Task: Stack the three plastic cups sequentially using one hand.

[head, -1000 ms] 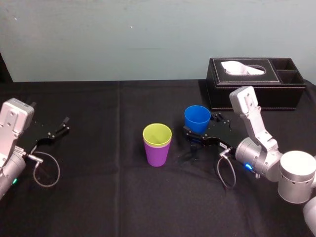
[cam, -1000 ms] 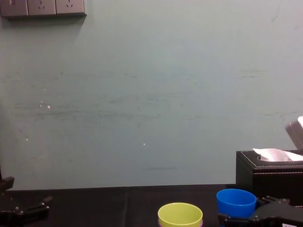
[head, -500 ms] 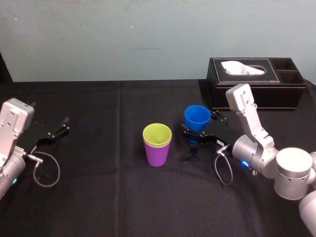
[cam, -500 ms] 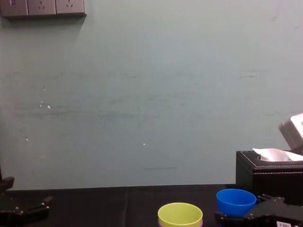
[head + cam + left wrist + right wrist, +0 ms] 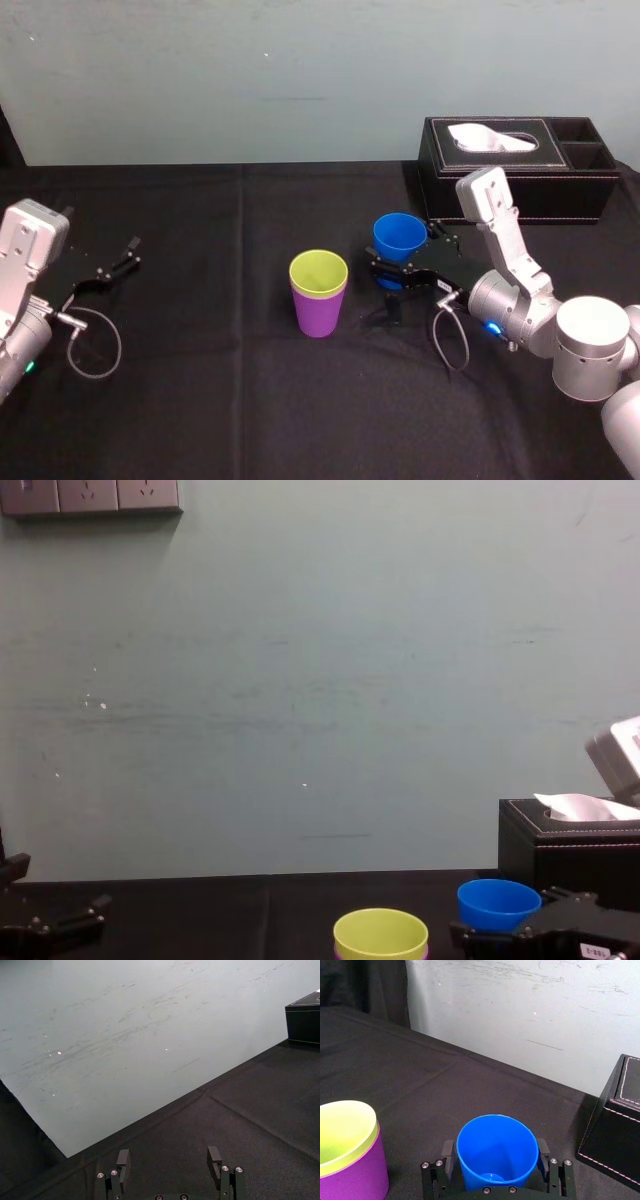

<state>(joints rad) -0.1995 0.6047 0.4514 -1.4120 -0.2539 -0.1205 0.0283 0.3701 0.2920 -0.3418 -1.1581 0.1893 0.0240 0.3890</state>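
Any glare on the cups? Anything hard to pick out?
Head view: even light, no glare on blue cup, yellow-green cup or purple cup; right end effector at the blue cup and parked left end effector at far left blend into the black cloth. Right wrist view: mild sheen inside blue cup. Chest view: frame edge crops the cups.

You have the yellow-green tapered plastic cup nested inside the purple tapered plastic cup at the middle of the black-clothed counter. Just to their right, the blue tapered plastic cup sits between the jaws of the right gripper, with the black leather tissue box behind it at the back right. Your left gripper lies at the counter's left side, well apart from the cups.
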